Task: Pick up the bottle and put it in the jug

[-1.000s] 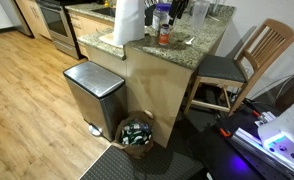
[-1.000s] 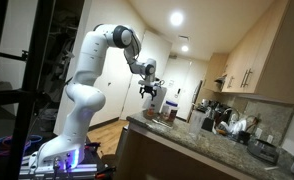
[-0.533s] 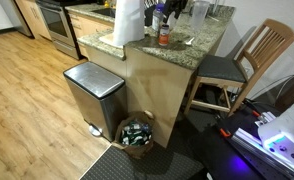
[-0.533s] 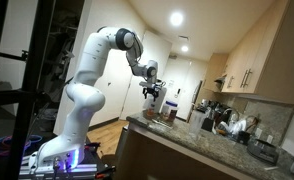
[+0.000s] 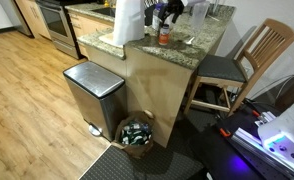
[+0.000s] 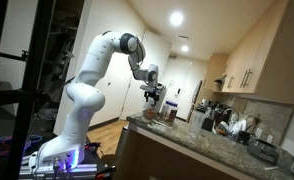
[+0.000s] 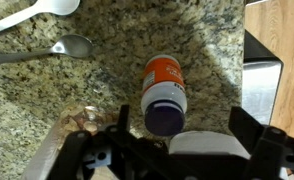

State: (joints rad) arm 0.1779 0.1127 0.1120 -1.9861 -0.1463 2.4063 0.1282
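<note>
The bottle (image 7: 163, 80) stands upright on the granite counter, with an orange-red body, a white band and a top that looks dark in shadow. In the wrist view my gripper (image 7: 183, 126) is open right above it, with the bottle between the fingers and nearer one of them. In an exterior view the bottle (image 5: 164, 37) stands near the counter's front, below the gripper (image 5: 171, 10). The clear jug (image 5: 198, 11) stands at the counter's back, cut off by the frame top. The arm and gripper (image 6: 152, 92) hang over the counter end.
Two spoons (image 7: 57, 47) lie on the granite beside the bottle. A tall white paper roll (image 5: 128, 21) stands at the counter corner. A steel bin (image 5: 93, 92) and a paper bag (image 5: 138, 133) stand on the floor below. A wooden chair (image 5: 252, 62) is alongside.
The gripper has shifted slightly along the counter and down towards the bottle. The bottle has not moved.
</note>
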